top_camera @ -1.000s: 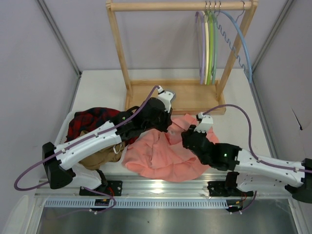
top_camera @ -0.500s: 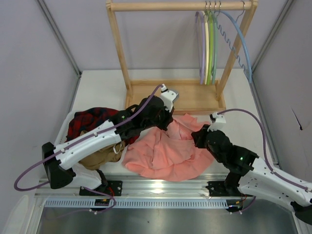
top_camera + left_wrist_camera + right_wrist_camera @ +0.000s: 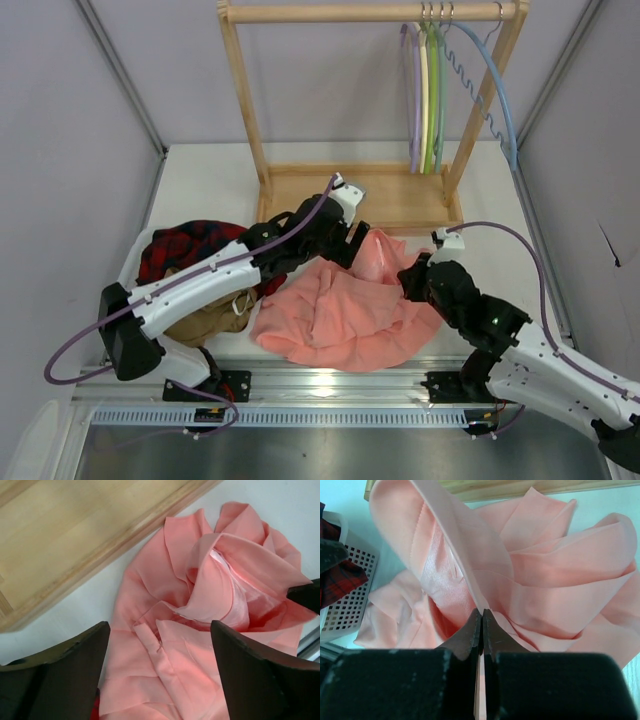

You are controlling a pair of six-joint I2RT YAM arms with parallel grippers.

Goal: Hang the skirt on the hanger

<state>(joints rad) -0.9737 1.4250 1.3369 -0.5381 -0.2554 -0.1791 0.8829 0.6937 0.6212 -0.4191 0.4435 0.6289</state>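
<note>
**Top external view: skirt pinched, hanger untouched**

Task progress: early. The skirt (image 3: 335,315) lies crumpled on the table at lower centre of the frame, just in front of the wooden rack (image 3: 370,12). One peak of cloth is raised at its upper right. The hanger (image 3: 411,110) is still on the rail at upper right, leftmost in a tight row with the other hangers, and well apart from the skirt and both arms.

Right gripper (image 3: 481,617): the right wrist view shows the fingers clamped together on a raised fold of the skirt.

Left gripper (image 3: 160,625): the left wrist view shows the fingers spread wide above the cloth, grasping nothing.

Outstanding, in my judgement: fetch the hanger, find the waistband and fit the skirt onto the hanger.

Not determinable:
- The waistband cannot be identified among the folds; only a shiny inner lining shows.
- Neither wrist view includes the hanger.
- The hanger's hook merges with its neighbours.
- In the top view the right gripper's fingertips are hard to make out.
</note>
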